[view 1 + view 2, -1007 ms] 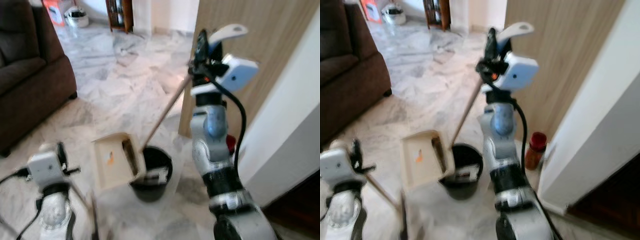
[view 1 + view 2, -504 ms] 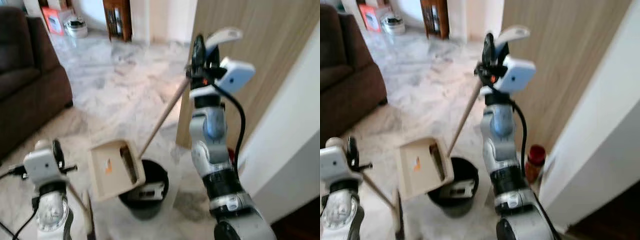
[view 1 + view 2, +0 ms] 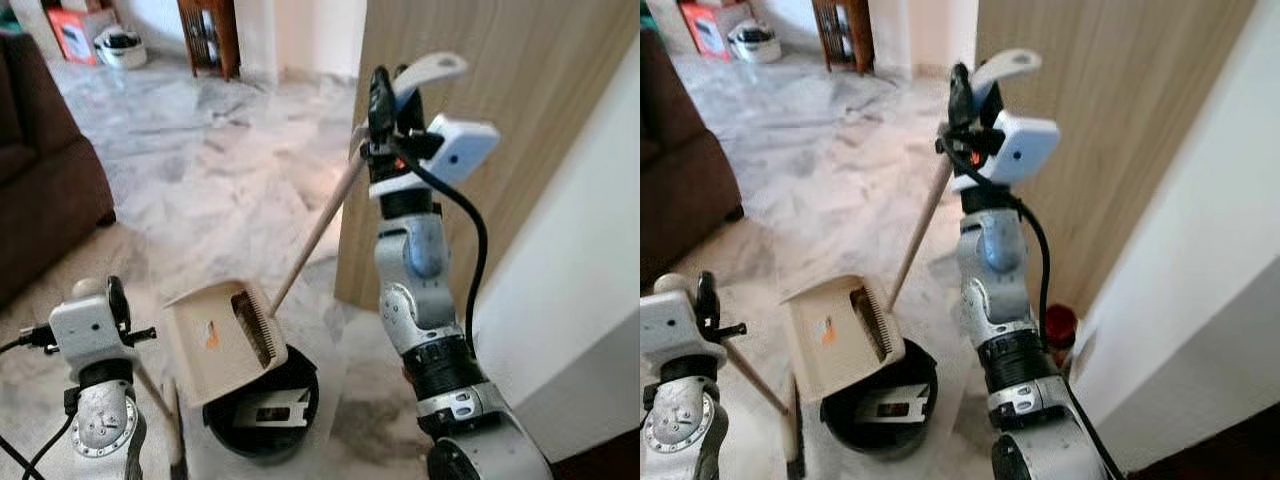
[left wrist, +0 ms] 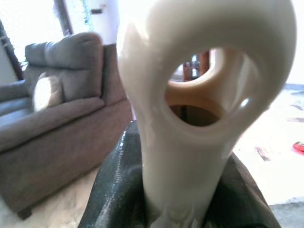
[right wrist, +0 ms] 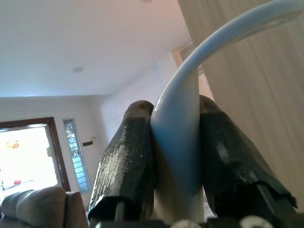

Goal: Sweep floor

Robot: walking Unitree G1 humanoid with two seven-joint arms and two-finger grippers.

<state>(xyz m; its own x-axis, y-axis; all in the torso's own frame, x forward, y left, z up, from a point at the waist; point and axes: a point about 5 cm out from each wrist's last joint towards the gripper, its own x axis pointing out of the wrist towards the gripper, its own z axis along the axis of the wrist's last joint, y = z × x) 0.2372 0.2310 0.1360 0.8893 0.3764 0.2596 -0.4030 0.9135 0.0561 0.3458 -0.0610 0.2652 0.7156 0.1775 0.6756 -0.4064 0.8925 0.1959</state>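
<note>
We see a cream dustpan [image 3: 220,340] tilted over a black bin [image 3: 262,425], held up by the right claw. A long pale handle [image 3: 318,225] slants down to it, its hooked end uppermost.

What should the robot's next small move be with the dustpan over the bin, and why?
Probably tip the dustpan further. It hangs tilted over the black bin, its long handle gripped up high by the right claw, so a steeper tilt should slide the dirt in.
</note>
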